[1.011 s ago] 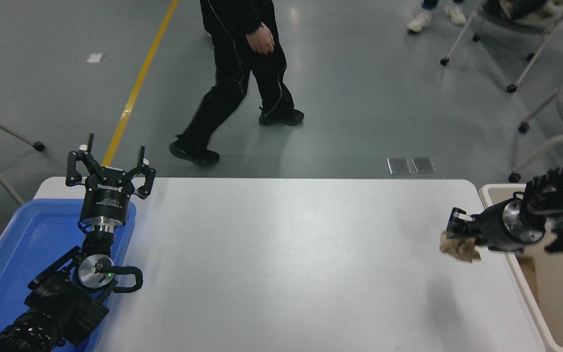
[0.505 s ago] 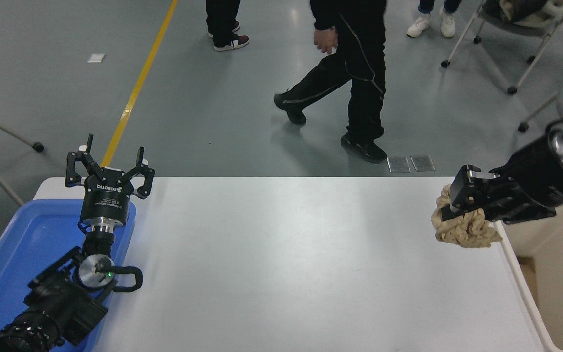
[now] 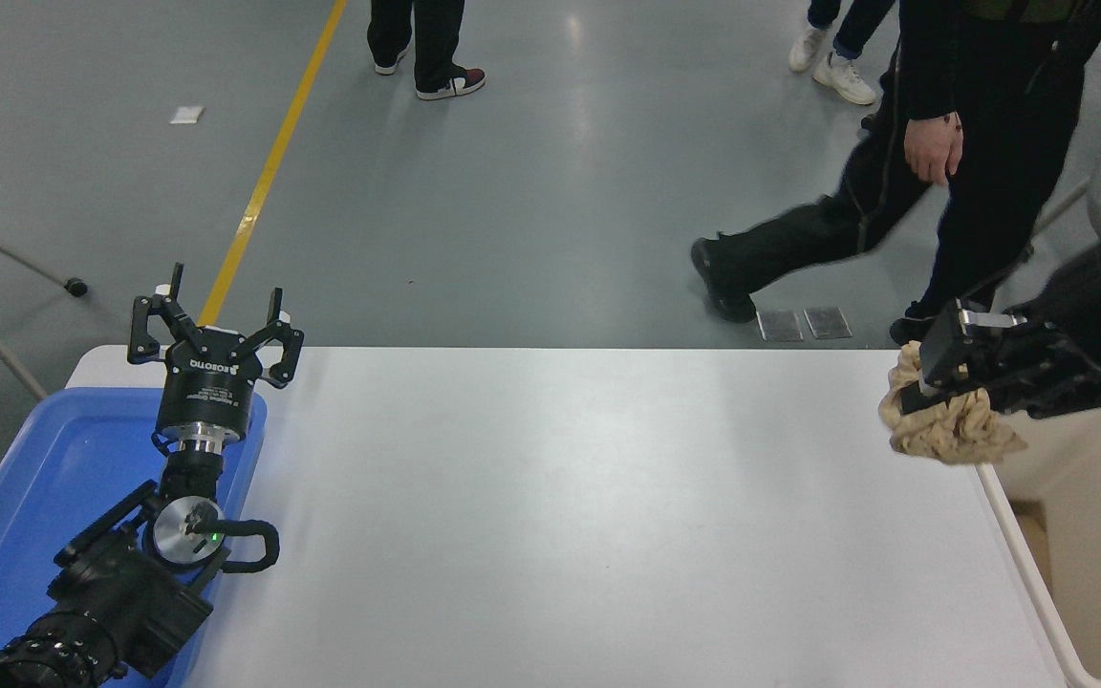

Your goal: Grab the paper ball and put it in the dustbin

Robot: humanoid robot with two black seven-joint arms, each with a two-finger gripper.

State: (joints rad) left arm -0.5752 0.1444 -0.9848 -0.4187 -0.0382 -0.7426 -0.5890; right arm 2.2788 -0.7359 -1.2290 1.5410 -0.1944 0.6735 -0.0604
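My right gripper (image 3: 938, 382) comes in from the right edge and is shut on the tan-brown paper ball (image 3: 950, 432). It holds the ball in the air above the white table's far right corner. The beige dustbin (image 3: 1038, 583) stands just off the table's right edge, partly cut off by the picture's edge; its inside shows at the lower right. The ball hangs just left of the bin's rim. My left gripper (image 3: 216, 315) is parked open at the lower left.
A shallow blue tray (image 3: 44, 478) lies under my left arm at the table's left end. The white table (image 3: 560, 516) spans the middle. A person (image 3: 971, 143) walks past beyond the far right corner; other legs show at the top.
My right gripper has carried the paper ball, already in the air, further up and rightward toward the bin. The person has walked from the far middle to the far right.
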